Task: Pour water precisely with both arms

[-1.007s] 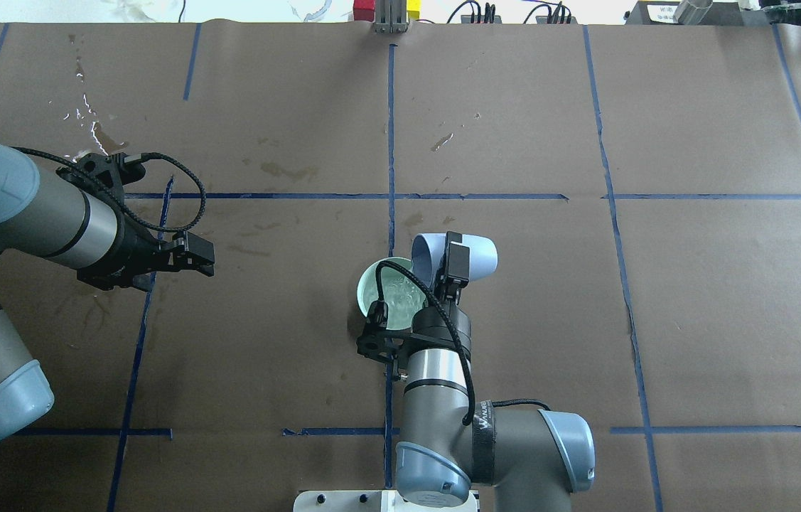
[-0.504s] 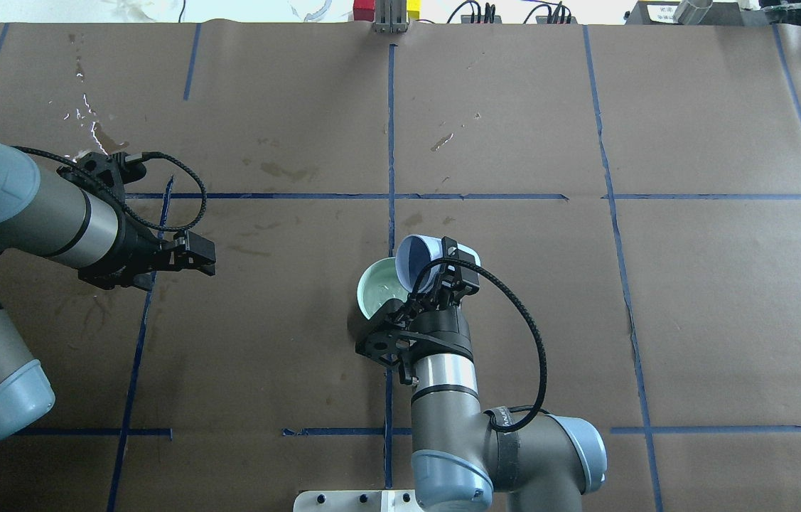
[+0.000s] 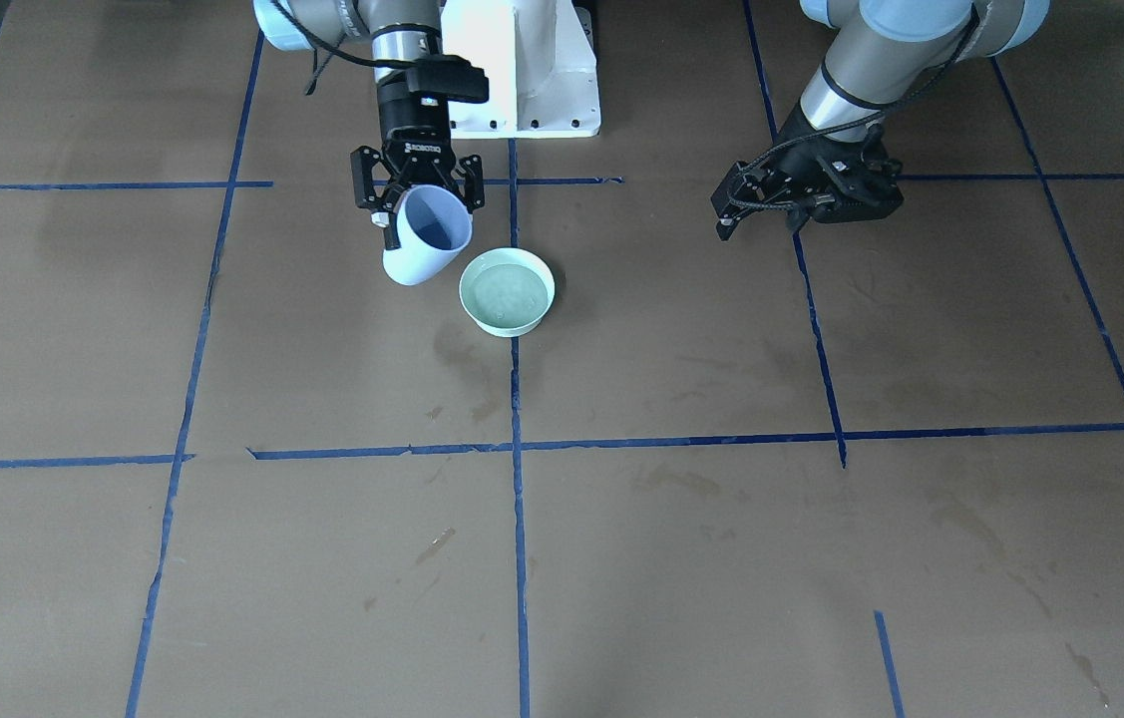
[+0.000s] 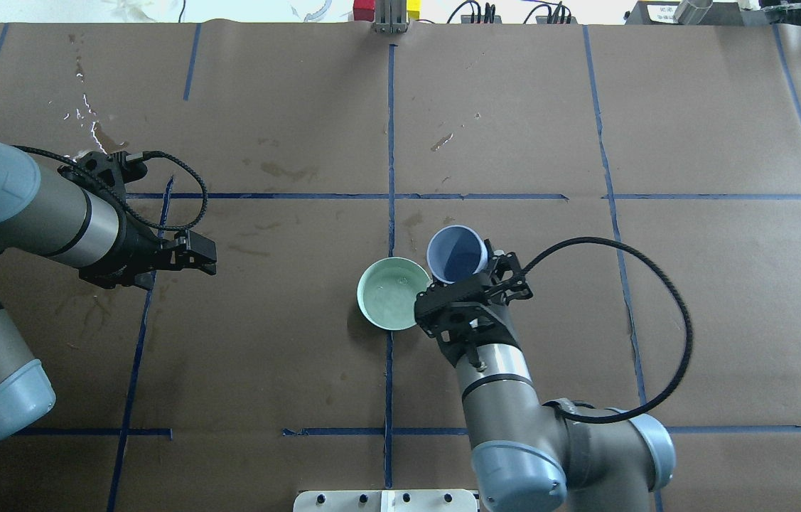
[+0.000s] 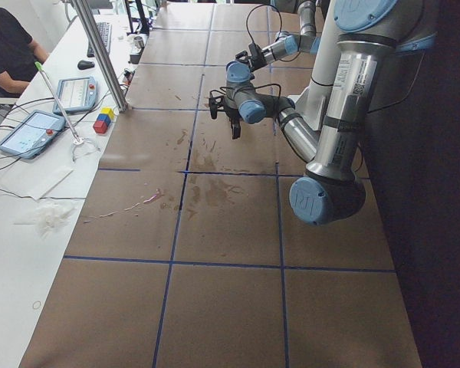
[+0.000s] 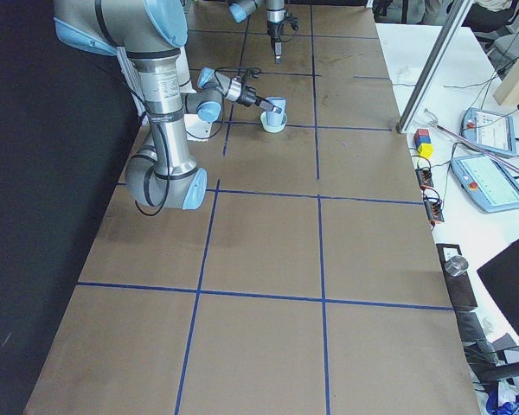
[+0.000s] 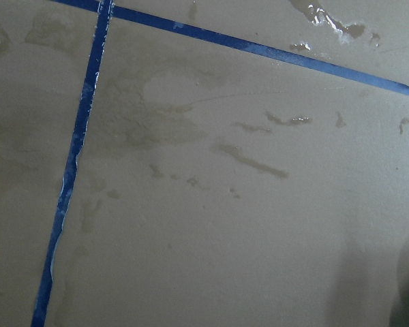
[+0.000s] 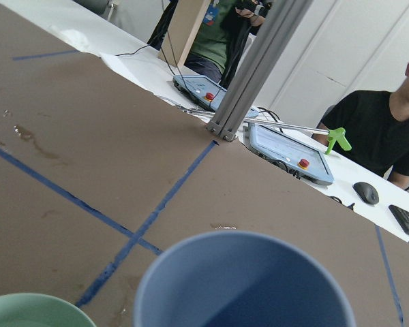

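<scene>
Right pincer [image 3: 419, 199], blue cup [image 3: 422, 254] nearly upright again

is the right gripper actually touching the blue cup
Touching. The front-facing view shows the right gripper with a finger pressed against each side of the blue cup, holding it tilted beside the green bowl.

Clear water [image 3: 507, 291] lies rippled in a green bowl [image 3: 507, 329] at mid-bench. The right arm [image 4: 507, 398] holds a blue cup [image 4: 455, 254] just beside it; the left arm [image 4: 52, 220] hangs well apart.
</scene>
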Available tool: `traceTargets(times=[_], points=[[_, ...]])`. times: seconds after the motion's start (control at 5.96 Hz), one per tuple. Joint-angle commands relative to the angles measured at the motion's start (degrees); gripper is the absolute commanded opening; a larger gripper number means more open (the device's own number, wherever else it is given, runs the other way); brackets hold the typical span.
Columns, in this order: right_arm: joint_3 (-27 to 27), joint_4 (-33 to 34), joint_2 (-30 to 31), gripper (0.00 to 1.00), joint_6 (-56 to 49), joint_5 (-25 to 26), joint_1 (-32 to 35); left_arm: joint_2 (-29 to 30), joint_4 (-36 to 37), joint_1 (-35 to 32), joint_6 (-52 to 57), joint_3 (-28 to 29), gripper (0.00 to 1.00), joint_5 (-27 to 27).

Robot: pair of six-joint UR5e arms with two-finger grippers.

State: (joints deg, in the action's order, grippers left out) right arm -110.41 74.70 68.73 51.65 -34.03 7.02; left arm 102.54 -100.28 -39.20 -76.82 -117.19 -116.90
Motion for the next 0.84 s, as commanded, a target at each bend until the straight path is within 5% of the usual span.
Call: traceTargets(times=[0.0, 0.67], points=[[-6.45, -0.08, 7.43, 0.03, 11.86, -1.83, 1.59, 0.02, 0.00, 0.00, -0.09, -0.31, 1.00, 0.00], [-11.83, -0.26, 22.47, 0.02, 29.35, -4.44, 7.20, 0.20, 0.00, 0.18, -0.09, -0.23, 1.00, 1.32]])
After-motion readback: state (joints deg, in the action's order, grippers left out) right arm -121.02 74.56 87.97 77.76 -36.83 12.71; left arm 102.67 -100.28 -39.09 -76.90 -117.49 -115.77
